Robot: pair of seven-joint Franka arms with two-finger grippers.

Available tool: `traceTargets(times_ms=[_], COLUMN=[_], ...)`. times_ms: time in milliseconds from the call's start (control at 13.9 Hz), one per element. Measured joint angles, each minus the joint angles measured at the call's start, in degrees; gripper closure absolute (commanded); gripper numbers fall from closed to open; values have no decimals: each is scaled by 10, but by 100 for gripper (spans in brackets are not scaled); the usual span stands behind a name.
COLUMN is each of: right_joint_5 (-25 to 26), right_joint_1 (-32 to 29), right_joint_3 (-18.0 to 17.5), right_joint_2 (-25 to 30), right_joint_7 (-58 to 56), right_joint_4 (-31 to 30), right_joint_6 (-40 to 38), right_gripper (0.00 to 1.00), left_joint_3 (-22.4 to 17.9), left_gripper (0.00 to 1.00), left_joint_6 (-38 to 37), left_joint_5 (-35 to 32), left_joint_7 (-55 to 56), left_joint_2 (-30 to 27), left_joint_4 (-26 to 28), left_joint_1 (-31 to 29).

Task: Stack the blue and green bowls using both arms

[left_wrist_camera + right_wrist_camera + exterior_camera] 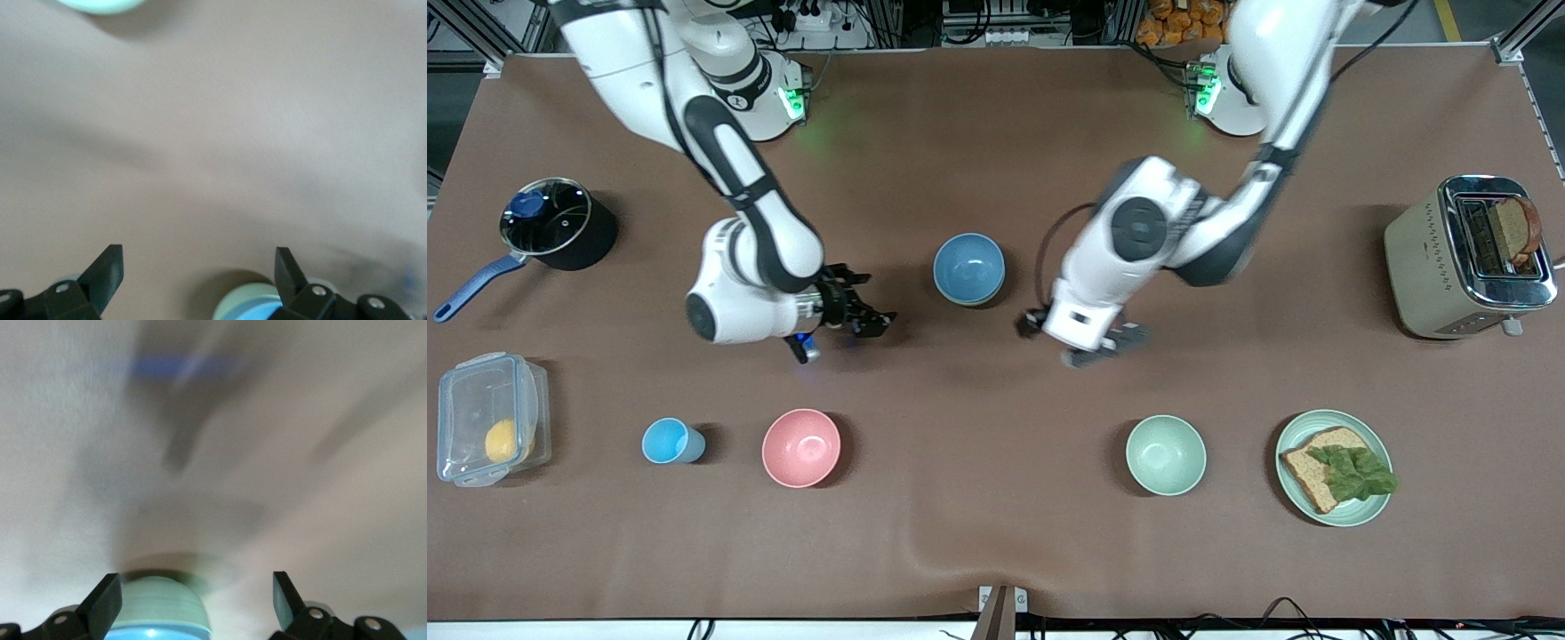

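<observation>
Blue matte round plastic bowl sits nested in a pale sage-green round bowl mid-tabletop. The left claw and right claw hover beside this stack, both open and empty. I judge a sideways swing could knock it.

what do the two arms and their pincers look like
Both arms are glossy white shells with black joint bands, and each base shows a green light. A black cable loops beside the left arm's wrist. The right pincer is black, with a small blue light by its wrist. The left pincer looks grey-black. In the wrist views the fingertips are dark wedges with silver screws.
</observation>
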State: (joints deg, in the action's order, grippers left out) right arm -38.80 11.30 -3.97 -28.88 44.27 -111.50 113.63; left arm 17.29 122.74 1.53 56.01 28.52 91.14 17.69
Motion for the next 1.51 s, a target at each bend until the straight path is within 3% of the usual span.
traceTargets(times_ms=[287, 789, 1148, 1506], right_joint_5=[60, 116, 235, 260], right_joint_1=[-79, -120, -125, -157], right_joint_3=[1, -3, -16, -15], right_joint_2=[3, 8, 54, 107], right_joint_7=[-25, -79, -171, -278], right_joint_4=[61, 108, 243, 315], right_joint_6=[-114, -170, -274, -308], right_gripper=[0, 0, 0, 0], left_joint_3=[-1, -2, -1, 4], left_gripper=[0, 0, 0, 0], left_joint_6=[-91, -206, -280, -367], left_joint_5=[-6, -30, -30, -26], left_joint_7=[-57, -243, -280, -280], left_joint_2=[-37, -105, -120, -179], left_joint_4=[-33, -66, -83, -58], left_joint_1=[-63, -175, -194, -196])
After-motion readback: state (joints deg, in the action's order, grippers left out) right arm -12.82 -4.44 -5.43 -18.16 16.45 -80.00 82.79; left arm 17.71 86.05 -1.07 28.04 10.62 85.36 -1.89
